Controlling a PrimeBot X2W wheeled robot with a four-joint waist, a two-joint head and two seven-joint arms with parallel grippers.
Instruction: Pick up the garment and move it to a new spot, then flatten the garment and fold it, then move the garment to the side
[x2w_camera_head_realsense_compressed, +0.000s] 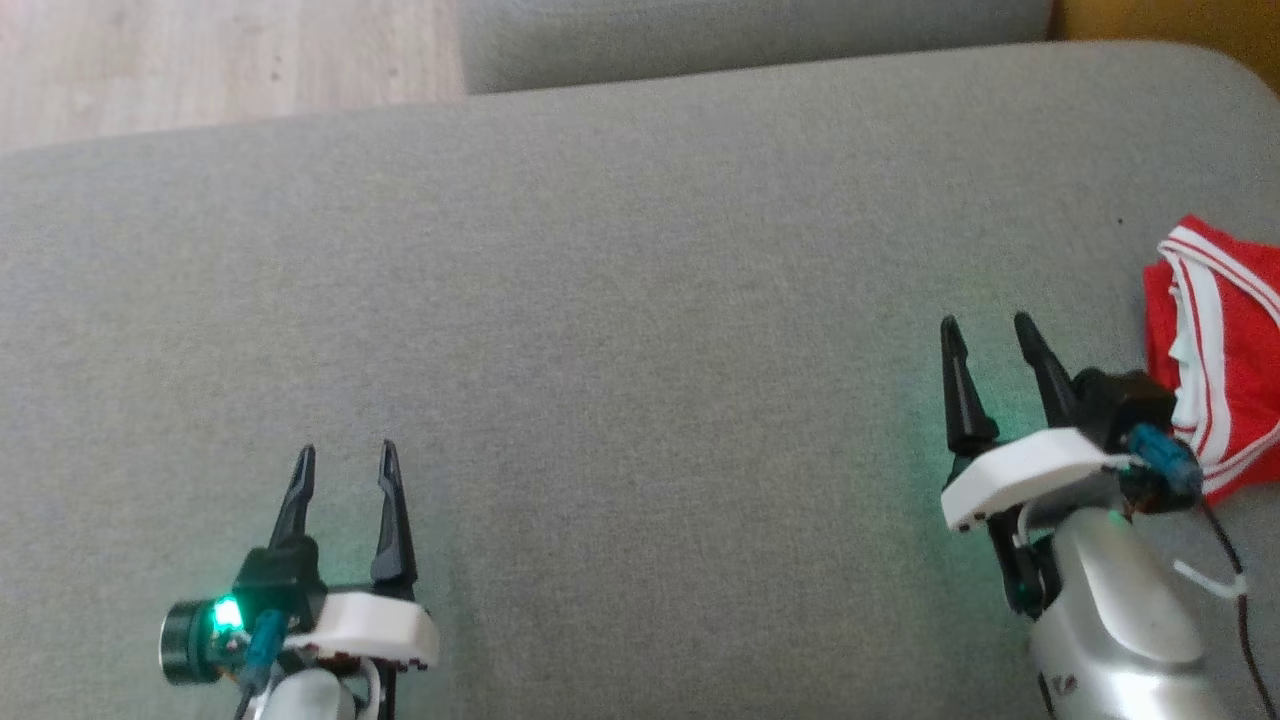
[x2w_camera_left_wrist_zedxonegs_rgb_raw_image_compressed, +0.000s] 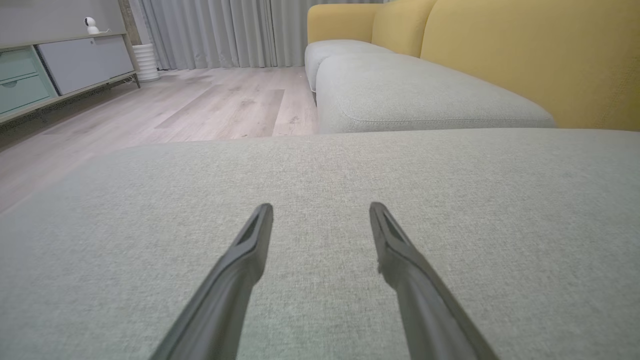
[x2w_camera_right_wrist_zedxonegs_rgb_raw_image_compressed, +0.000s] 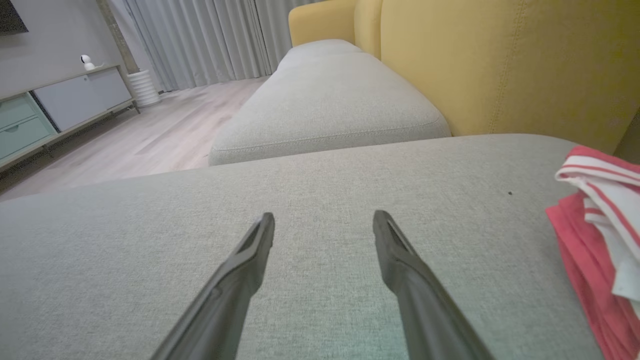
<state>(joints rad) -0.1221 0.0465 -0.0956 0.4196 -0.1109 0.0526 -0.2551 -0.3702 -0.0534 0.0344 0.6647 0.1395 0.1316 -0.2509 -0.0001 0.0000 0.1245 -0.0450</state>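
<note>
A red garment (x2w_camera_head_realsense_compressed: 1225, 350) with white stripes lies folded at the far right of the grey sofa cushion (x2w_camera_head_realsense_compressed: 620, 330). In the right wrist view the garment (x2w_camera_right_wrist_zedxonegs_rgb_raw_image_compressed: 600, 240) shows at the right edge. My right gripper (x2w_camera_head_realsense_compressed: 988, 332) stands open just left of the garment, apart from it, with nothing between its fingers; its fingers (x2w_camera_right_wrist_zedxonegs_rgb_raw_image_compressed: 250, 250) hover over bare cushion. My left gripper (x2w_camera_head_realsense_compressed: 345, 458) is open at the lower left over bare cushion, and its fingers (x2w_camera_left_wrist_zedxonegs_rgb_raw_image_compressed: 255, 240) hold nothing.
A second grey cushion (x2w_camera_left_wrist_zedxonegs_rgb_raw_image_compressed: 415, 95) lies beyond the near one, with a yellow sofa back (x2w_camera_right_wrist_zedxonegs_rgb_raw_image_compressed: 500, 65) on the right. Wooden floor (x2w_camera_left_wrist_zedxonegs_rgb_raw_image_compressed: 200, 105) lies to the far left, with a low cabinet (x2w_camera_left_wrist_zedxonegs_rgb_raw_image_compressed: 45, 75) and curtains (x2w_camera_left_wrist_zedxonegs_rgb_raw_image_compressed: 220, 30).
</note>
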